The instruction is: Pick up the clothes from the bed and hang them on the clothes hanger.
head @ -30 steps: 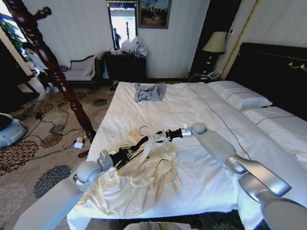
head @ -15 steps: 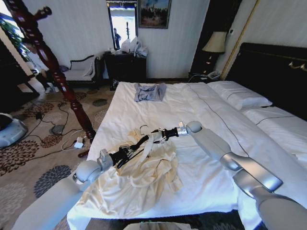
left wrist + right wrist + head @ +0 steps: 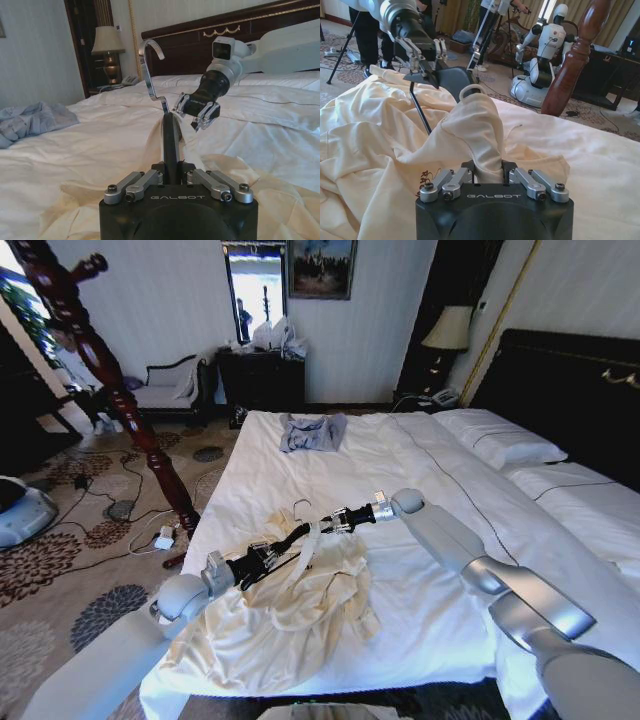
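Head view: clothes (image 3: 300,605) lie crumpled on the bed's (image 3: 440,610) near left corner; left gripper (image 3: 262,558) and right gripper (image 3: 338,521) meet over the collar, stand (image 3: 100,370) far left.
Left wrist: left gripper (image 3: 176,176) clamps a dark hanger (image 3: 170,135), hook (image 3: 148,67) up, long axis pointing toward right gripper (image 3: 198,109).
Right wrist: right gripper (image 3: 492,177) is closing on cream fabric (image 3: 475,125) just beside hanger.
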